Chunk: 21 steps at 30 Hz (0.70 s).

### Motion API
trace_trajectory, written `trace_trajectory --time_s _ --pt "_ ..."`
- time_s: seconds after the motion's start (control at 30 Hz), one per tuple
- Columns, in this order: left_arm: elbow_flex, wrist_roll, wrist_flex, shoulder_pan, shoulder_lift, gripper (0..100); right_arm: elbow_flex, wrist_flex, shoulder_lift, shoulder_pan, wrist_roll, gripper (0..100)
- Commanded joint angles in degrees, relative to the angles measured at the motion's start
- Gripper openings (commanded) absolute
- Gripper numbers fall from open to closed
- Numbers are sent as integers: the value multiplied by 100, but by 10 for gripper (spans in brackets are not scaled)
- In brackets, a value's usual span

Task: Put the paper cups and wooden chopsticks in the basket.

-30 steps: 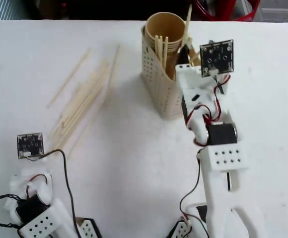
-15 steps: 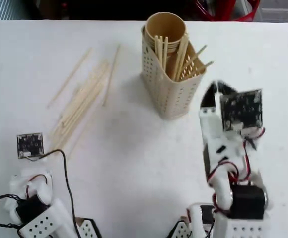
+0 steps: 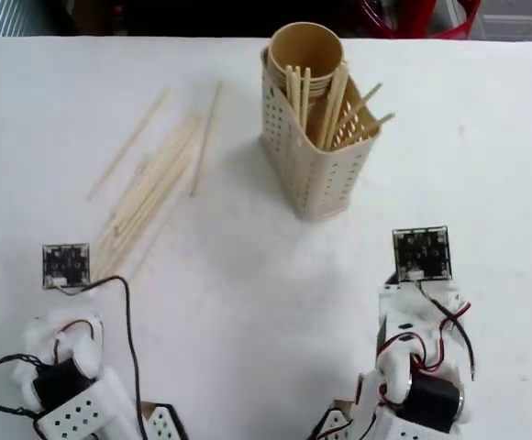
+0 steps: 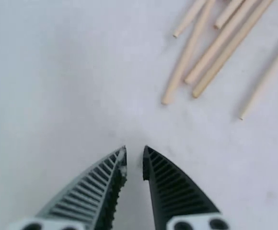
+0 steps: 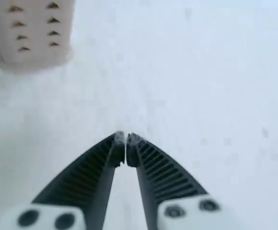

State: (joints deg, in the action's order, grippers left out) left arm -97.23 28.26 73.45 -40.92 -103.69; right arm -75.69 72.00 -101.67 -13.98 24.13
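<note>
Two arms of mine sit at the near edge of the counter (image 3: pixel 248 302), one on each side. My left gripper (image 4: pixel 134 155) hangs just above the white surface. Its fingers are a narrow slit apart and hold nothing. The ends of several loose wooden chopsticks (image 4: pixel 188 48) lie near, just beyond its tips, without touching them. My right gripper (image 5: pixel 125 139) hangs over bare counter with its tips together, empty, and the foot of the basket (image 5: pixel 31 33) stands ahead of it, apart. In the high view the basket stands upright toward the far middle of the counter. The paper cups (image 3: pixel 304 55) are stacked in its far end, and a handful of standing chopsticks (image 3: pixel 336 101) leans beside them. The loose chopsticks lie in a slanting scatter on my left side, well apart from the basket.
</note>
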Motion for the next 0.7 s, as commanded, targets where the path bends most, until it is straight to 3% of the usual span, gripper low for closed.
trace_trajectory --time_s 0.0,0.17,0.27,0.33,0.53,0.67 --pt "9 53 35 321 -13 84 -264 31 22 -576 9 21" --pt "9 193 -53 286 -40 84 -967 31 -180 -1305 0 21" --pt "176 1310 -615 295 -40 83 -1275 -57 -163 -1534 0 21" --pt "554 1002 -791 321 -40 83 -1477 -233 -163 -1719 0 21" --pt "3095 826 141 497 356 86 -2127 -1007 -145 -2044 0 21" --pt "4835 809 527 866 2167 86 -2119 -936 -145 -2088 0 19"
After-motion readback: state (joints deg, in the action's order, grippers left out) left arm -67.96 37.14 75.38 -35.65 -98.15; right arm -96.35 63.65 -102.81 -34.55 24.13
